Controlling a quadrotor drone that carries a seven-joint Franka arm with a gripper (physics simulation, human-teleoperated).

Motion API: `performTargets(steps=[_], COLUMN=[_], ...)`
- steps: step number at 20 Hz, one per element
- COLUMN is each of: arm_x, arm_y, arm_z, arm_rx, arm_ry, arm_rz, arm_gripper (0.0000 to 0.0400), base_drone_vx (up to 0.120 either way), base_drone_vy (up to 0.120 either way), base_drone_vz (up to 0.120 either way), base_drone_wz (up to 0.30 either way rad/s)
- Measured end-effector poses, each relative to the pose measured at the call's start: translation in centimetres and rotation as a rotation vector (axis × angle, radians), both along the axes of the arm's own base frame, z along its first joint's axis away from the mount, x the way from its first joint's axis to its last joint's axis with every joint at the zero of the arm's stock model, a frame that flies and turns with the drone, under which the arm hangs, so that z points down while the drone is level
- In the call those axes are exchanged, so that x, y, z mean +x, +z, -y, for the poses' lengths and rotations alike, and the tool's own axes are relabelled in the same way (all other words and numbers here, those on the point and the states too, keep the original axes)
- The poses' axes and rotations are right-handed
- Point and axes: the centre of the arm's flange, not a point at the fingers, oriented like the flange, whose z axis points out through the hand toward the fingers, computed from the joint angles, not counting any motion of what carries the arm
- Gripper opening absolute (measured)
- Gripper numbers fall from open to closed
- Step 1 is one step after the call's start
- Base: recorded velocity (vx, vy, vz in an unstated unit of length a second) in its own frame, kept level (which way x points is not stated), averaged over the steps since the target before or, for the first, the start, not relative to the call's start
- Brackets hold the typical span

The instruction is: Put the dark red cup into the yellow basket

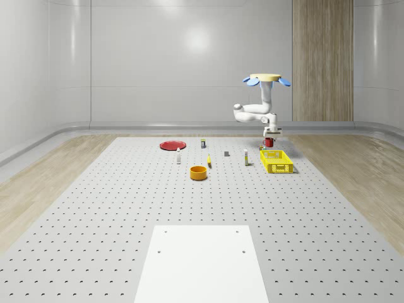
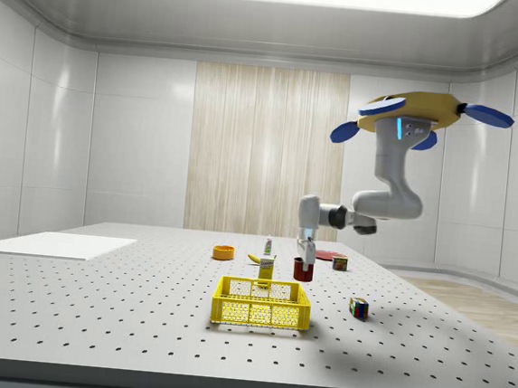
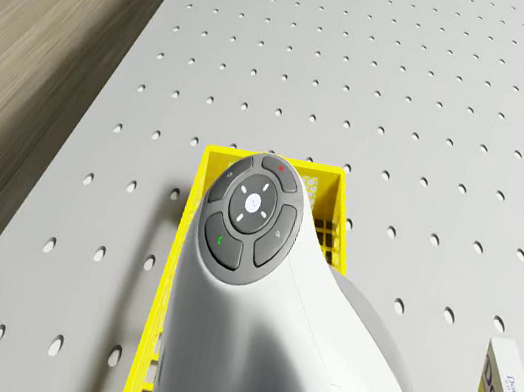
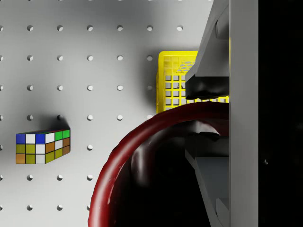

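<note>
Hovering drone (image 2: 420, 113) holds a dark red cup (image 2: 303, 270) beside a yellow mesh basket (image 2: 261, 303).
Fingers (image 4: 206, 85) pinch the upright cup's rim, mouth up, above the perforated grey tabletop (image 1: 95, 214).

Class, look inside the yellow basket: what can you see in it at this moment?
The yellow mesh plastic basket looks empty in the side view; the dark red cup hangs in the gripper beside it. In the drone view, the white arm covers part of its floor.
</note>
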Motion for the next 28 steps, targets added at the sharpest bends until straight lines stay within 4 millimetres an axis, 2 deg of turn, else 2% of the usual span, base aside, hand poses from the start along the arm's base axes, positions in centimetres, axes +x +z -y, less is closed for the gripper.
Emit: performTargets(steps=[12, 17, 22, 28], arm_x=[0.0, 0.0, 0.0, 0.0], arm_y=[0.0, 0.0, 0.0, 0.0], arm_z=[0.0, 0.0, 0.0, 0.0], arm_rx=[0.0, 0.0, 0.0, 0.0], arm_ry=[0.0, 0.0, 0.0, 0.0], arm_rz=[0.0, 0.0, 0.0, 0.0], arm_gripper=[0.01, 0.01, 0.01, 0.01], base_drone_vx=[0.12, 0.12, 0.12, 0.12], base_drone_vy=[0.0, 0.0, 0.056, 0.0], base_drone_vz=[-0.043, -0.112, -0.008, -0.1], base_drone_wz=[0.0, 0.0, 0.0, 0.0])
